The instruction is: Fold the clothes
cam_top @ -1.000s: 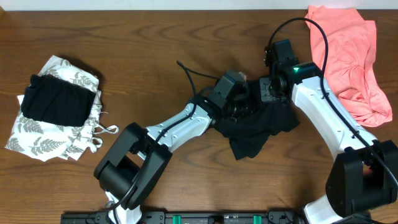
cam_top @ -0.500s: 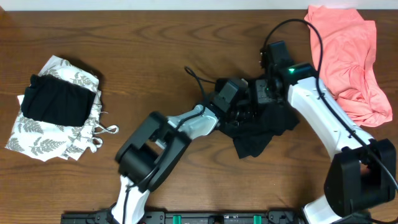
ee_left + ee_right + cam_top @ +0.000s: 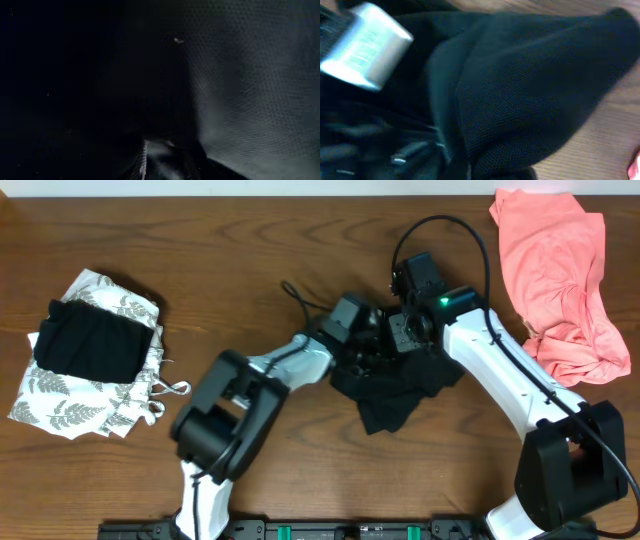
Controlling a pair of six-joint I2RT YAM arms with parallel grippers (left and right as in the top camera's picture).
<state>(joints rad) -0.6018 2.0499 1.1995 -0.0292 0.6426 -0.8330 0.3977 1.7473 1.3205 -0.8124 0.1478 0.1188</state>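
Left end of desk (image 3: 250, 250): leaf-print garment (image 3: 50, 405) lies flat with a folded black piece (image 3: 90, 345) stacked on top. Reads as done.

Middle, slightly right of centre: black shirt (image 3: 400, 395) is a crumpled heap with no fold lines visible. My read is that folding on it hasn't started. Both arms converge on its far side.
- left claw (image 3: 368, 360): buried in the fabric. Its wrist cam shows only dark mesh up close, so I can't tell whether the fingers are apart, together or clamped.
- right claw (image 3: 403, 340): just beside it. Its wrist cam shows black mesh over desk wood plus a silver block (image 3: 365, 47) on the other arm. Fingers aren't readable, so can't tell there either.

Far right corner: salmon-pink garment (image 3: 555, 270) is bunched, unfolded and well apart from both claws.

Progress estimate: two of four pieces done; the shirt and the pink piece are left.

Shirt look: matte black, fine perforated mesh, soft and lumpy, with one lobe trailing toward the near edge. No logos visible.
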